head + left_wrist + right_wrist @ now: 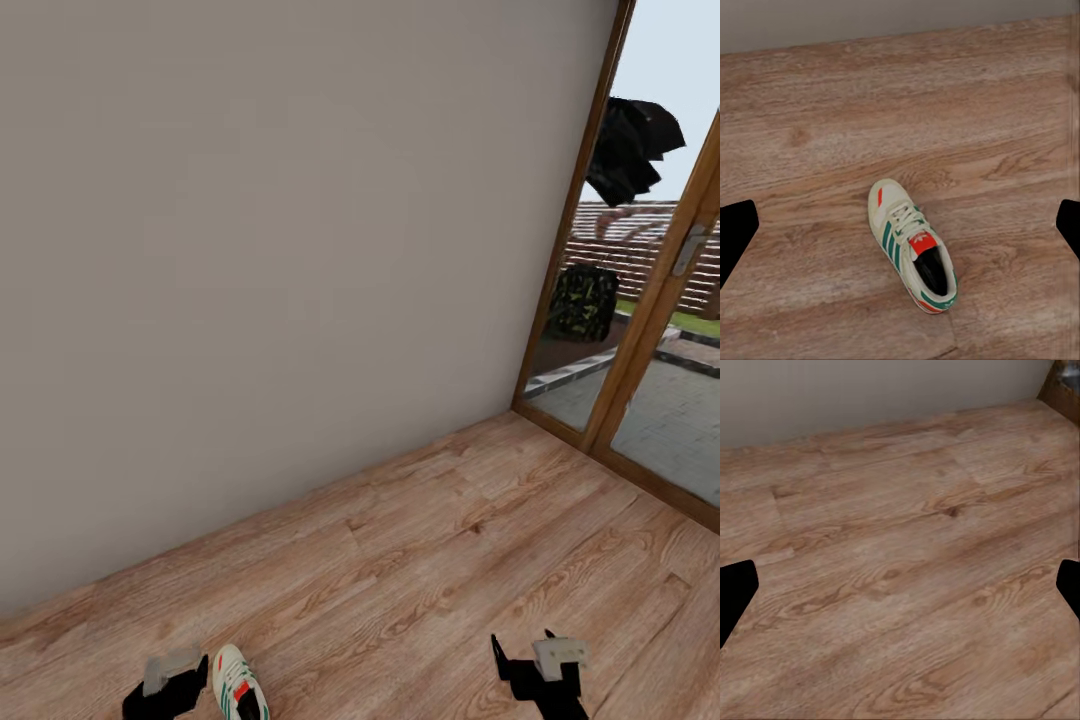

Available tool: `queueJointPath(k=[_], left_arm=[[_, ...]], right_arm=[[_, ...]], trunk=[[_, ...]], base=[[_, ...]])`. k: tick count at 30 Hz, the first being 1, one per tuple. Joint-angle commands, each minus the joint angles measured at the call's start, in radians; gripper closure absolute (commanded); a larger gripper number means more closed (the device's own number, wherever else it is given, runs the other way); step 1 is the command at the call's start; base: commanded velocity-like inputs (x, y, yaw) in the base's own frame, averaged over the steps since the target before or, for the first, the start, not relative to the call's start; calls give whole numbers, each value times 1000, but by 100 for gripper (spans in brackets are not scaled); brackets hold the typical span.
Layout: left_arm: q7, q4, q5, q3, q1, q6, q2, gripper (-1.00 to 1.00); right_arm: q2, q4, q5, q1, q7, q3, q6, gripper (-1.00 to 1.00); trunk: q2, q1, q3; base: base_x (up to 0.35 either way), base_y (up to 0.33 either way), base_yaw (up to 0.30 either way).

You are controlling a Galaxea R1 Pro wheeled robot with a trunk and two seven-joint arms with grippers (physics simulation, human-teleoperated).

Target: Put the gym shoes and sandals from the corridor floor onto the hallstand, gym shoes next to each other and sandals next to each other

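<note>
Head view is looking down at the corridor floor, light-brown wood-grain planks running up to a plain grey wall. A wood-framed glass door is standing at the right, with paving, steps and dark shapes showing through the glass. One gym shoe is lying on the floor at the lower edge of the head view, just beside the left gripper on its inner side; whether the two are touching cannot be told from here. The left wrist view is showing the same gym shoe lying upright on its sole, laces up, green stripes along the side, red-orange tongue patch visible, and it is sitting on the planks between and below the two dark fingertips, which are standing wide apart at opposite edges of that view and are not contacting the shoe. Left pincer is therefore reading as spread open and holding nothing. The right gripper is hanging low over bare floor, well apart from the shoe. In the right wrist view its fingertips are likewise sitting far apart at the frame edges with only floor planks and the wall base between them, so the right pincer is also open and empty.
</note>
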Motion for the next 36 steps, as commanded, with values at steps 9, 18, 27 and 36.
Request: queueJointPath(k=[9, 18, 27, 36], left_arm=[[1, -9, 6, -6, -124, 157, -7, -100], [-11, 1, 10, -2, -129, 93, -12, -100], [-12, 2, 9, -1, -128, 77, -17, -100], [-12, 2, 9, -2, -128, 74, -19, -100]], right_arm=[[-1, -197, -1, -125, 3, 0, 356, -100], [-5, -297, -2, -170, 3, 2, 465, -100], [-8, -296, 1, -171, 2, 1, 467, -100], [-8, -293, 2, -171, 2, 2, 469, -100]], trunk=[[-1, 0, -1], [-1, 0, -1], [-1, 0, -1], [-1, 0, -1]], base=[[0, 0, 0], [0, 0, 0], [62, 3, 0], [205, 31, 0]])
